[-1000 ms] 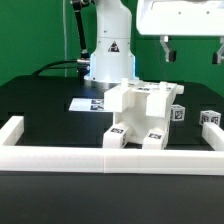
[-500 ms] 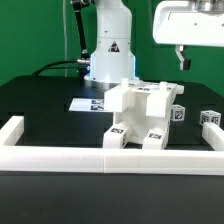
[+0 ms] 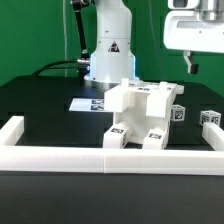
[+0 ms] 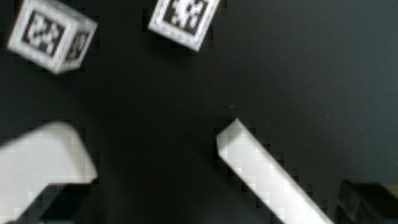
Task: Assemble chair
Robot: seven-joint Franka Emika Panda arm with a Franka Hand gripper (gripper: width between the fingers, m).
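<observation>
Gripper (image 3: 214, 62): high in the air at the exterior view's right edge, partly cut off by the frame. One finger (image 3: 190, 63) shows, pointing straight down, with nothing touching it. The other finger is out of view. Jaws spread most of the way, and nothing is held.

Chair (image 3: 146, 112): mid-table, below the gripper and toward the exterior view's left, well apart from it. It is a cluster of blocky white pieces with square tags on the near faces.

Loose white block (image 3: 210, 120): tagged, on the table at the exterior view's right of the chair, not touching it.

Marker board (image 3: 84, 103): flat on the black table (image 3: 40, 100), just beyond the chair toward the exterior view's left.

White rail (image 3: 60, 158): runs along the near edge, its ends turning up at both sides.

Arm base (image 3: 108, 55): far side, behind the chair.

Wrist view: blurred. It shows black surface, two square tags (image 4: 183, 20) and two white edges. Cannot tell which pieces they are.
</observation>
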